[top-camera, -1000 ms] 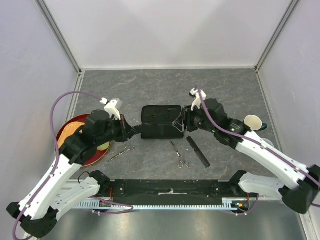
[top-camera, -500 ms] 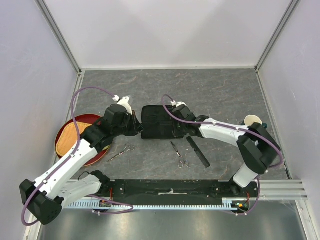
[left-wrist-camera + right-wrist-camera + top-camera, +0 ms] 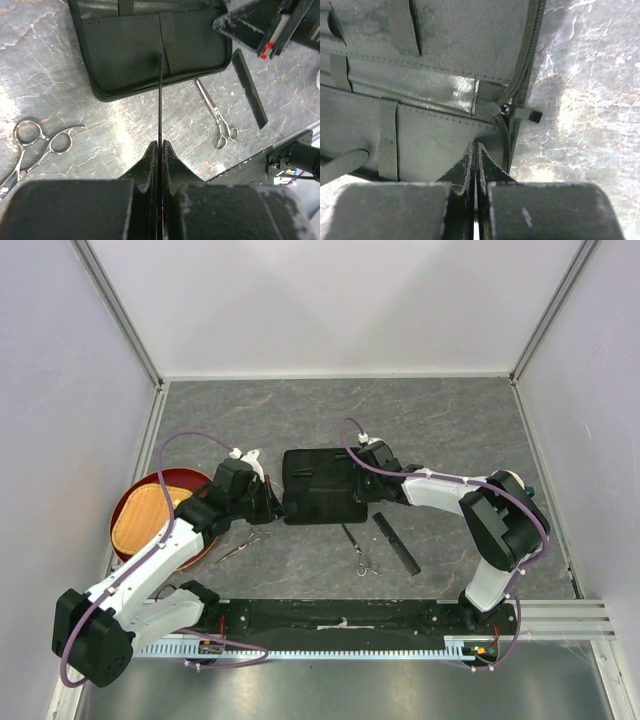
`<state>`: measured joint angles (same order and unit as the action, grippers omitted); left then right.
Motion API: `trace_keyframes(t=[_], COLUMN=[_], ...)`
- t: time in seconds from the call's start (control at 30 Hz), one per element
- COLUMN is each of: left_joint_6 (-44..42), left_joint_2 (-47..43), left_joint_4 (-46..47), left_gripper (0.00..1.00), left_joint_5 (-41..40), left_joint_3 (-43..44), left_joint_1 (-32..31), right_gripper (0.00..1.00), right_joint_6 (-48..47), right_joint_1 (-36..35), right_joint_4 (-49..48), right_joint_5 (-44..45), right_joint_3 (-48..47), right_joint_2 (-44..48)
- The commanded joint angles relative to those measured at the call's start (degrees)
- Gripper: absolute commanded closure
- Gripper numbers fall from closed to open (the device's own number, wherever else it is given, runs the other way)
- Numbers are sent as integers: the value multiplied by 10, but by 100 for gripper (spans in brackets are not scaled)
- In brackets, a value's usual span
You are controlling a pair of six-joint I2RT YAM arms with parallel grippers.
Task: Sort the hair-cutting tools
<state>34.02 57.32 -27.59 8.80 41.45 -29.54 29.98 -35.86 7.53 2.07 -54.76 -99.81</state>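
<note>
My left gripper (image 3: pixel 160 144) is shut on a slim black comb (image 3: pixel 160 100). The comb is seen edge-on, and its far tip reaches over a pocket of the open black case (image 3: pixel 150 50). In the top view this gripper (image 3: pixel 272 502) sits at the case's left edge. My right gripper (image 3: pixel 476 145) is shut, its tips over the case lining (image 3: pixel 435 65) beside the zipper pull (image 3: pixel 522 114); from above it (image 3: pixel 358 483) is over the case's right part. One pair of scissors (image 3: pixel 245 543) lies front left of the case. A second pair (image 3: pixel 357 550) and another comb (image 3: pixel 396 542) lie front right.
A red plate (image 3: pixel 135 495) holding a woven mat sits at the left, partly under my left arm. A pale cup (image 3: pixel 510 480) peeks out behind my right arm's elbow. Grey walls enclose the table on three sides.
My right gripper has shut and come down onto the case. My left arm has lowered its comb at the case's left edge.
</note>
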Motion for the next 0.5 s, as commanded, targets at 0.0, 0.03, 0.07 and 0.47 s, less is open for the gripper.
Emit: trace_keyframes(t=[0.0, 0.03, 0.07, 0.47], left_joint_6=[24, 25, 25, 30], left_joint_2=[2, 2, 2, 60], left_joint_4=[58, 64, 67, 118], left_gripper=[98, 98, 98, 98], left_joint_5=[64, 68, 75, 220], left_joint_3=[-22, -24, -31, -88], left_joint_1=[15, 20, 23, 132], right_gripper=[100, 100, 100, 100], right_joint_6=[-15, -15, -15, -3], right_joint_1=[26, 26, 26, 26], right_joint_4=[5, 5, 4, -2], right_joint_5=[16, 15, 13, -17], right_joint_3=[10, 8, 4, 25], right_joint_2=[-39, -42, -43, -38])
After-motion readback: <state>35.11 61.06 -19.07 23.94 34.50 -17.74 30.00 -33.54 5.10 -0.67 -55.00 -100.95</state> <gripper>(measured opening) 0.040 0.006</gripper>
